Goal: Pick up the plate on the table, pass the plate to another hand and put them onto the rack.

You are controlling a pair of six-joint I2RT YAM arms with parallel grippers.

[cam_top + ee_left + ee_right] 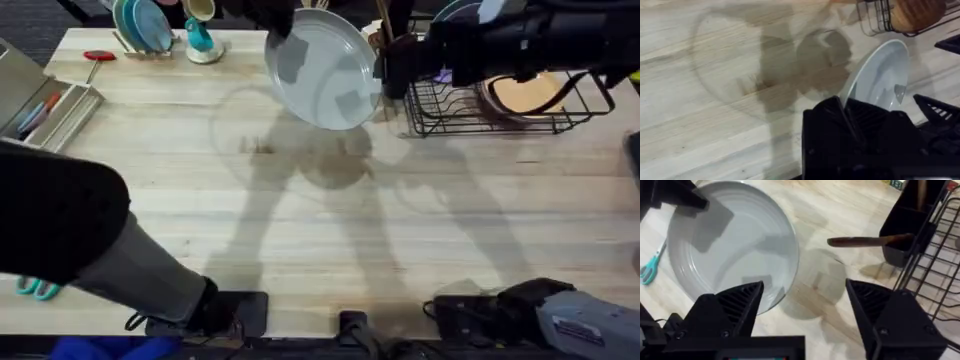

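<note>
My left gripper (847, 112) clamps the white plate (322, 68) by its rim, lifted off the counter (320, 230) beside the black wire rack (500, 110); my right gripper (805, 305) gapes wide, lined up for handover

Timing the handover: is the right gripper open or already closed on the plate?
Open. In the right wrist view the right gripper has its fingers spread wide, with the plate beyond them, not between them.

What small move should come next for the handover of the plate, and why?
Probably the right gripper should ease forward and shut on the plate's rim. Its fingers are open with the rim near them, while the left gripper holds the plate above the table.
</note>
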